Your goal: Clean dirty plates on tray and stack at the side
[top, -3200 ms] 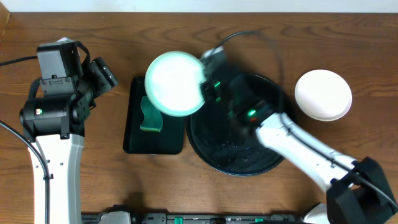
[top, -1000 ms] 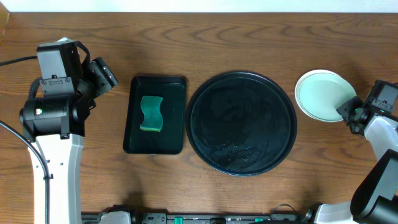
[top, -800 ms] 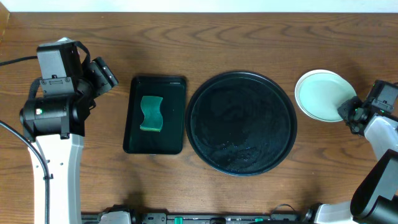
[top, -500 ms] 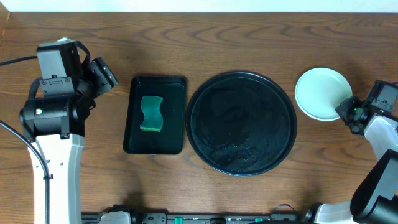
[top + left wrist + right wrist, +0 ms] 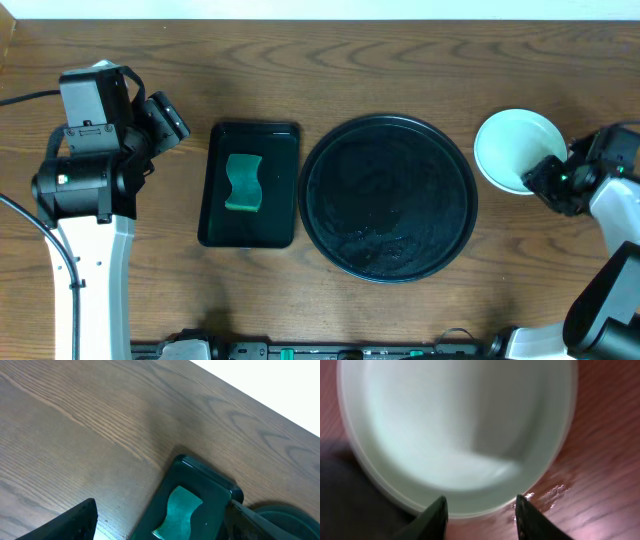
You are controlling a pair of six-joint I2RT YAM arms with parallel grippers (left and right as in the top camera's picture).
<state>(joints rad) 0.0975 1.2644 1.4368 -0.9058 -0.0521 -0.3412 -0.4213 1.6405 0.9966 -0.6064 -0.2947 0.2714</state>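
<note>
The plates (image 5: 512, 148) sit stacked on the wood to the right of the tray (image 5: 390, 197), which holds nothing. In the right wrist view the top plate (image 5: 455, 425) fills the frame, white and clean inside, with another rim showing under it. My right gripper (image 5: 545, 178) is at the stack's lower right edge. Its jaws (image 5: 481, 499) are open, one on each side of the near rim, gripping nothing. My left gripper (image 5: 165, 120) stands open at the far left, away from the plates; its dark fingers (image 5: 70, 522) frame the sponge tray.
A small rectangular black tray (image 5: 250, 184) with a green sponge (image 5: 243, 183) lies left of the round tray. The same sponge (image 5: 182, 512) shows in the left wrist view. Bare wooden table lies between the left arm and that tray.
The top plate was tilted in the right gripper; it now lies flat on the stack and the jaws have let go. The right wrist has moved far right. The left arm has not moved.
</note>
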